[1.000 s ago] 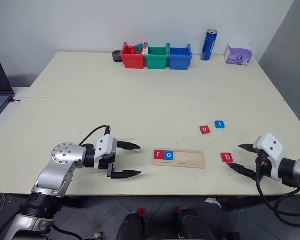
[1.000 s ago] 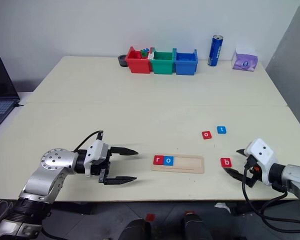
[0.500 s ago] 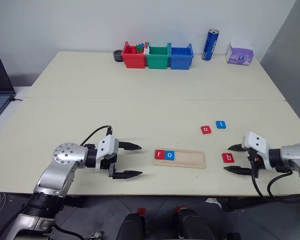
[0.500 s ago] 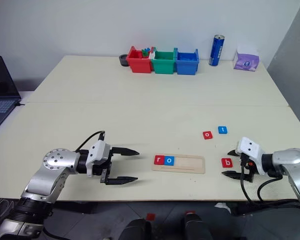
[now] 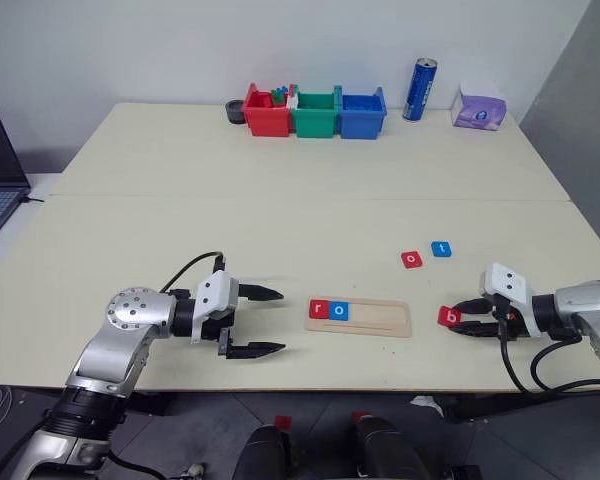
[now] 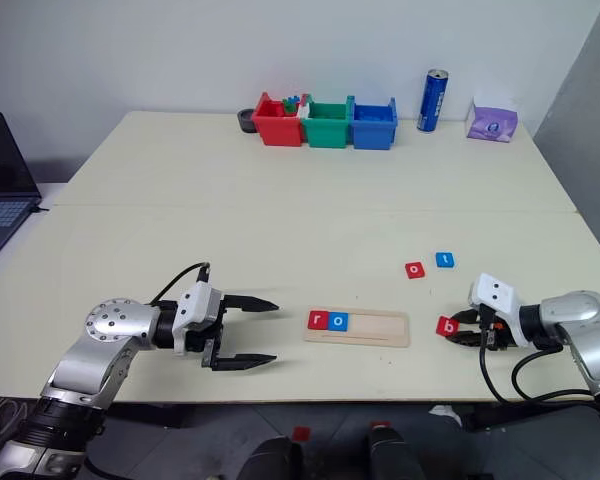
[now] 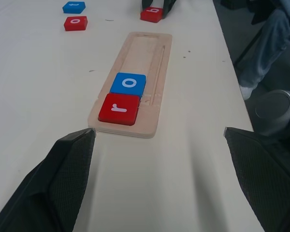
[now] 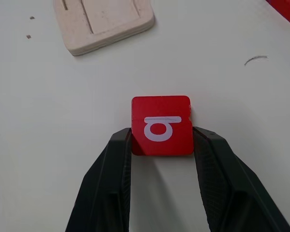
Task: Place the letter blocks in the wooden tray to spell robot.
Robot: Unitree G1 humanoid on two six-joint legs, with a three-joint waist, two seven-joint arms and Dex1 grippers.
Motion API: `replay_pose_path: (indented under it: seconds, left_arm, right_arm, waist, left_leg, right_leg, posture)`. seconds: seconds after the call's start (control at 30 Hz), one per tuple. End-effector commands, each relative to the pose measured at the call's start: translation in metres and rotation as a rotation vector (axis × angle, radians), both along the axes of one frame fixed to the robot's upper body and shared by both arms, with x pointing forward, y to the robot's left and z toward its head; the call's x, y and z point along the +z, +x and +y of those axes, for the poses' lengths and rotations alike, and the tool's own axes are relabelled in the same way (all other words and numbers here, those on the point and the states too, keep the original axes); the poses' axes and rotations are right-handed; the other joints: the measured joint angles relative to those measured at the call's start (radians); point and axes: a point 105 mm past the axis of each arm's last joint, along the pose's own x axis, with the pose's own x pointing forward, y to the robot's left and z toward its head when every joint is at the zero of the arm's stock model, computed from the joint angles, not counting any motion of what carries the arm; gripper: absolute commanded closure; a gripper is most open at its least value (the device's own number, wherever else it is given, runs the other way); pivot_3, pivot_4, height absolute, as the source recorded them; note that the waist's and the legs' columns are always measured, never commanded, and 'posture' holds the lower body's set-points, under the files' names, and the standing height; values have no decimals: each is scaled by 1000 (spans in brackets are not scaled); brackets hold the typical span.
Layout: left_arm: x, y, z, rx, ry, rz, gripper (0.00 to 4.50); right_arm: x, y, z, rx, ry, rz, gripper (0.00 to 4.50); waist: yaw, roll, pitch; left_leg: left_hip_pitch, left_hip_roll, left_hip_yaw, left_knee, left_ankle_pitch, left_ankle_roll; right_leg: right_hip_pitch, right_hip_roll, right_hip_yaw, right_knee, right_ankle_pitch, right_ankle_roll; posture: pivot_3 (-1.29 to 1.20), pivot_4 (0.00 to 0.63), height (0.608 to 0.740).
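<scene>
My right gripper (image 8: 162, 145) has its two black fingers (image 8: 111, 174) pressed against opposite side edges of the red "b" block (image 8: 162, 124), pinching it where it lies on the table (image 5: 280, 210), just beside the right end of the wooden tray (image 5: 380, 316). Whether the block has lifted clear of the table I cannot tell from these views. My left gripper (image 5: 255, 322) hangs spread wide and empty, near the tray's left end.

Handling: the block is likely light, rigid and smooth-faced. I judge the side edges the only practical hold, as the tile is thin; a shallow pinch may let it pivot or slip.

Appearance: a flat red square with rounded corners and one white lowercase letter. The red "r" (image 7: 119, 108) and blue "o" (image 7: 128, 84) already sit in the tray; the red "o" (image 5: 411, 259) and blue "t" (image 5: 440, 248) lie loose beyond it.
</scene>
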Motion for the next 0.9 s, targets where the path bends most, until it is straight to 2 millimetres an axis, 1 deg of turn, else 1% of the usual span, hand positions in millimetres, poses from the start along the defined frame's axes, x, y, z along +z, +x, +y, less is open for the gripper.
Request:
replay_pose_path:
  seconds: [0.03, 0.1, 0.17, 0.3, 0.4, 0.47, 0.63, 0.9]
  left_arm:
    - [7, 1, 6, 18, 9, -45, 0]
    - [6, 0, 8, 22, 10, -44, 0]
    - [4, -1, 10, 25, 11, -43, 0]
    - [3, 0, 11, 30, 12, -47, 0]
    - [3, 1, 11, 34, 12, -52, 0]
    - [3, 1, 11, 37, 13, -54, 0]
    - [3, 1, 11, 45, 14, -60, 0]
    - [3, -1, 9, 50, 13, -62, 0]
  right_arm:
    - [44, 0, 34, 86, 110, -113, 3037]
    - [44, -5, 52, 133, 108, -116, 3037]
    - [40, -5, 68, 170, 80, -125, 3037]
    - [34, 5, 90, 185, 49, -152, 3037]
    - [29, 10, 103, 212, 20, -154, 3037]
    - [24, 12, 107, 238, -16, -153, 3037]
    - [15, 11, 110, 300, -79, -145, 3037]
    - [13, 14, 119, 332, -81, -147, 3037]
  waist:
    - [-3, 1, 0]
    - [-1, 1, 0]
    - [1, 1, 0]
    - [1, 1, 0]
    - [1, 1, 0]
    - [2, 1, 0]
    - [3, 1, 0]
    - [2, 1, 0]
  left_leg:
    - [0, 0, -1, 0, 0, 0]
    - [0, 0, -1, 0, 0, 0]
    - [0, 0, -1, 0, 0, 0]
    - [0, 0, -1, 0, 0, 0]
    - [0, 0, -1, 1, 0, 0]
    - [-1, 0, -1, 1, 0, 0]
    - [-1, -1, -1, 0, 0, 0]
    - [-1, 0, -1, 0, 0, 0]
  right_leg:
    - [0, 0, 1, 0, 0, 0]
    - [0, 0, 0, 0, 0, 0]
    - [0, 0, -1, 0, 0, 0]
    - [0, 0, -1, 0, 0, 0]
    - [0, -1, -1, 0, 0, 0]
    - [0, -1, -1, 0, 0, 0]
    - [-1, -1, -3, 0, 2, -4]
    - [-1, -1, -3, 0, 2, -4]
  posture:
    - [0, 150, 740]
    - [0, 150, 740]
    - [0, 150, 740]
    - [0, 150, 740]
    - [0, 150, 740]
    - [0, 150, 740]
    - [0, 150, 740]
    - [0, 150, 740]
